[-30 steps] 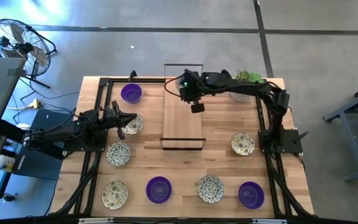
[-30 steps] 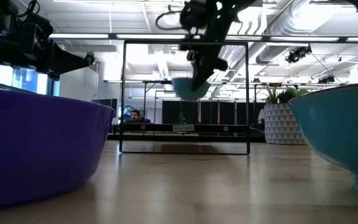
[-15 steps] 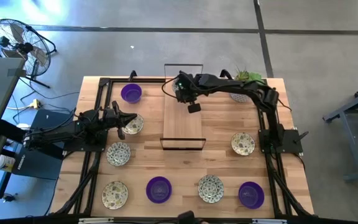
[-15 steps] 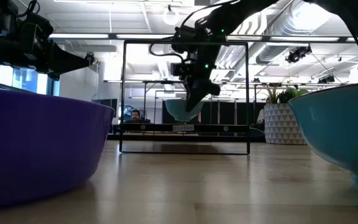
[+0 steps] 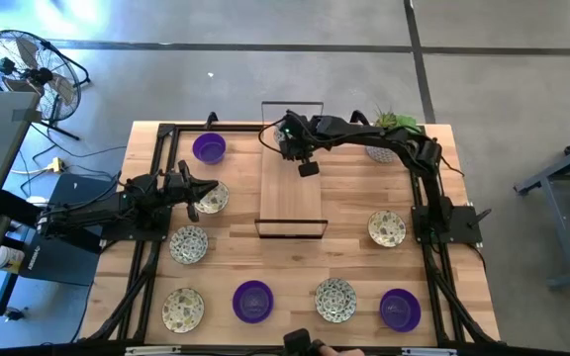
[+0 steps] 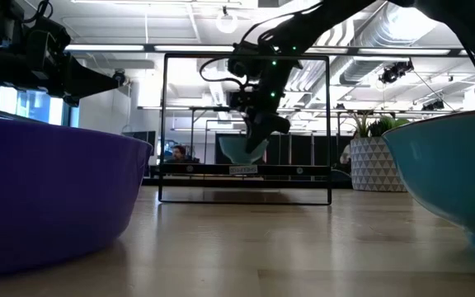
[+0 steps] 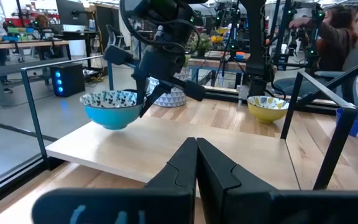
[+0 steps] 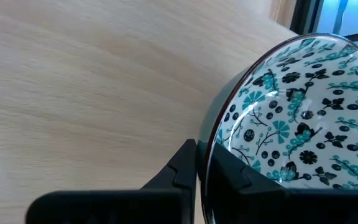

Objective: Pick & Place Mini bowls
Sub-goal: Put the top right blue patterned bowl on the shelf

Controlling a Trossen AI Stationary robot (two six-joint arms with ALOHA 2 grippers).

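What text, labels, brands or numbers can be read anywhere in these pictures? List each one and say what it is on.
None can be read.
A small pale label on the far bar of the black frame in the low view: too small and blurred to read.
The patterned bowl in the right gripper: floral pattern only, no lettering.
Wooden board: no markings visible.
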